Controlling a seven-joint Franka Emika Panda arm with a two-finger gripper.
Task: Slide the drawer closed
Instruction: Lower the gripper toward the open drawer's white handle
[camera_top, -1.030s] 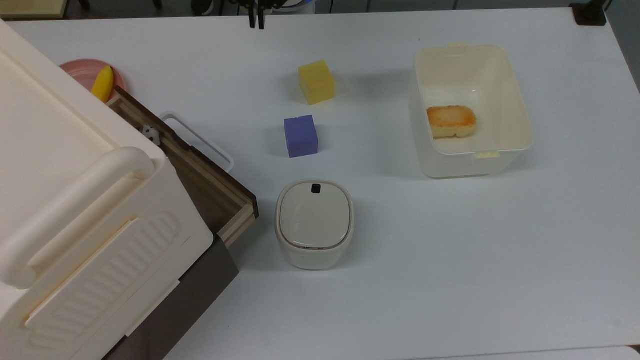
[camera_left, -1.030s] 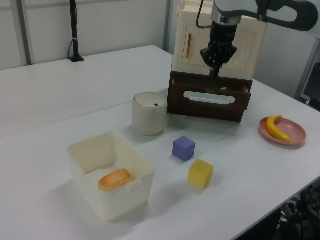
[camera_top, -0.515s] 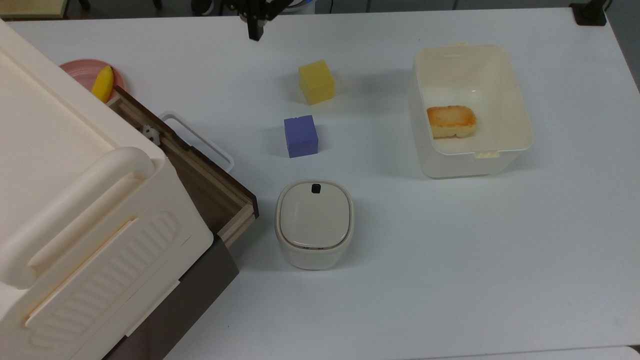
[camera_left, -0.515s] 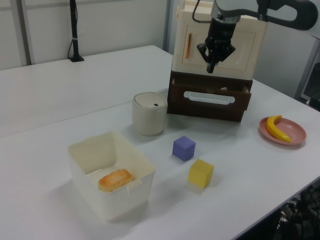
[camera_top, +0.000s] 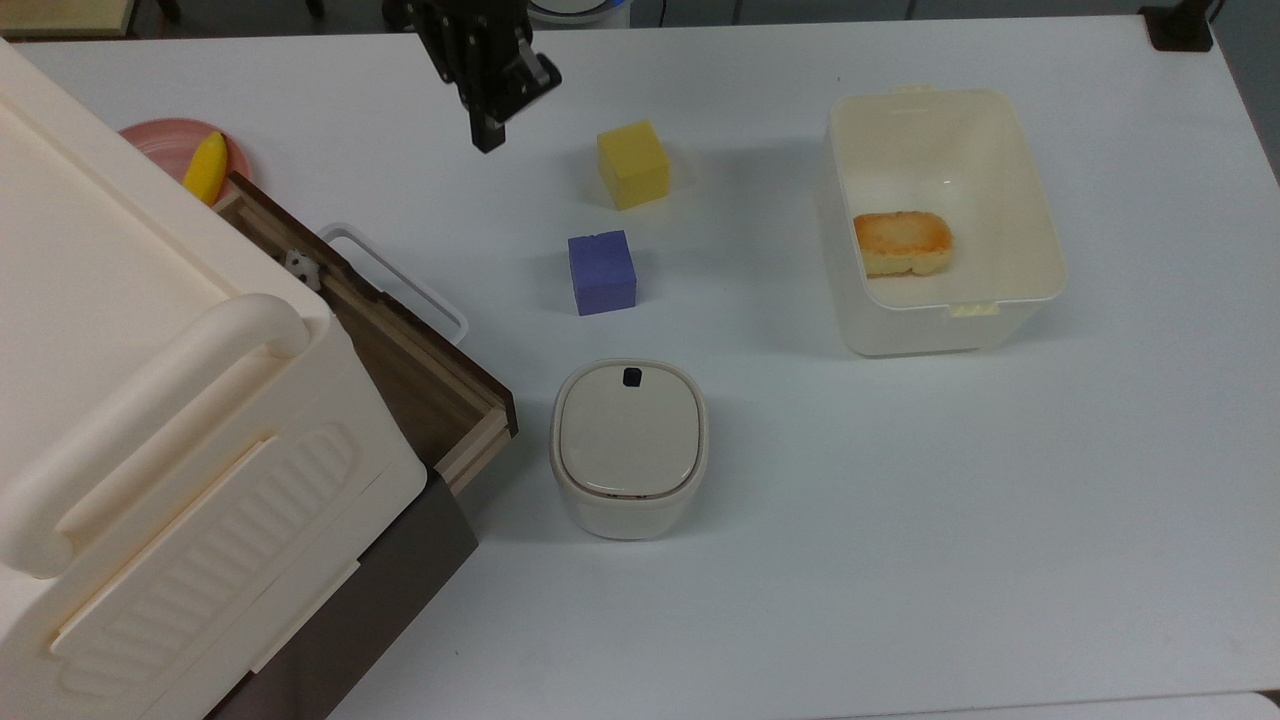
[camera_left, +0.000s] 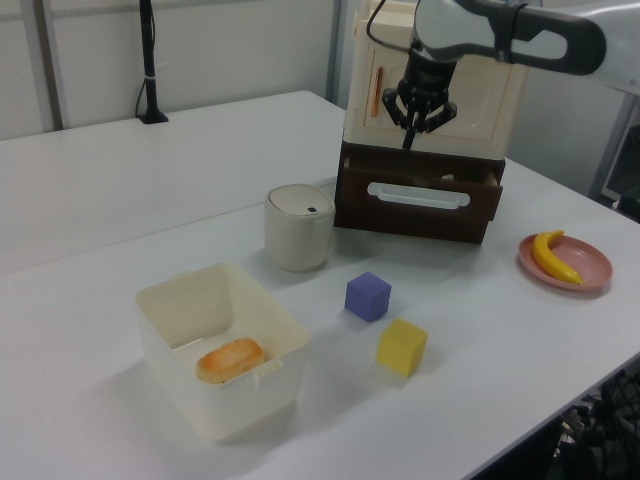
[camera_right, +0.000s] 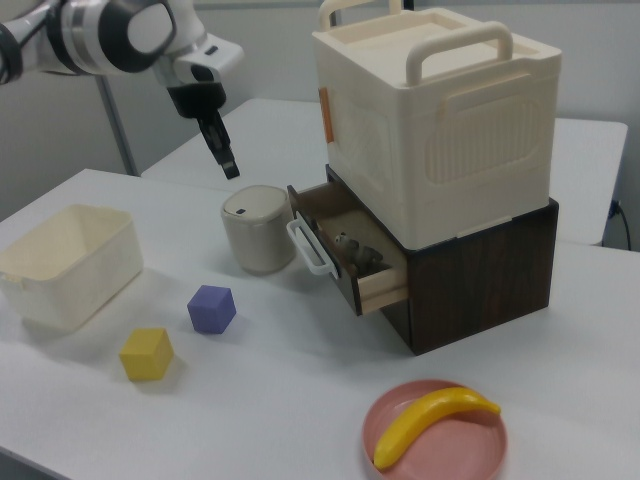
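1. As I look across the white worktop, the biggest thing I see is the cream cabinet with a handle on top. It sits on a dark brown base at the top view's left.
2. The drawer sticks out of that brown base, pulled partly open. It has a white loop handle on its front and light wood sides. In the right view I can see some small grey bits lying inside it, but I cannot tell what they are.
3. The open cream bin stands well apart at the top view's right. A piece of golden bread lies in it.
4. A small cream pot with a lid stands just beside the drawer's corner in the top view.
5. A pink plate with a yellow banana on it sits near the front in the right view.
6. A purple block and a yellow block sit near each other on the worktop, between the drawer and the bin.
7. The pincer hangs in the air on its black arm end, touching nothing. In the top view it is above the worktop, apart from the drawer handle. Its fingers look pressed together into one dark tip.
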